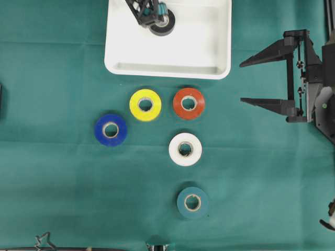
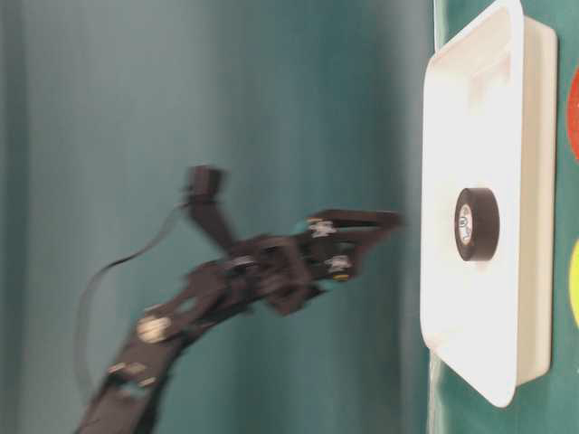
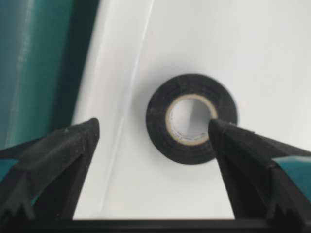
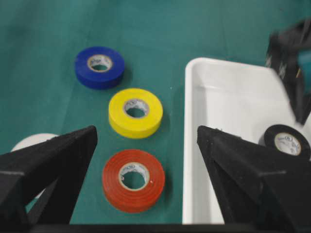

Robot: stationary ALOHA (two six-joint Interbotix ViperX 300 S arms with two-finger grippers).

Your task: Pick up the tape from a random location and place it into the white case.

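- Your left gripper (image 3: 153, 133) hangs with jaws spread wide, gripping nothing (the arm reaches to the far edge in the overhead view).
- Your right gripper (image 1: 250, 81) sits at the right side, jaws wide apart, pointing left.

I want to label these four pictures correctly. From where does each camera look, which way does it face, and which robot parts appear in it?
Overhead exterior: above the table, facing straight down; left gripper over the white case, right gripper at the right edge.
Table-level exterior: low beside the table, picture turned sideways; left arm reaching toward the case.
Left wrist: looks down between open fingers at the black tape.
Right wrist: looks between open fingers at the red tape, yellow tape and blue tape.
All four views share the black tape lying in the case.
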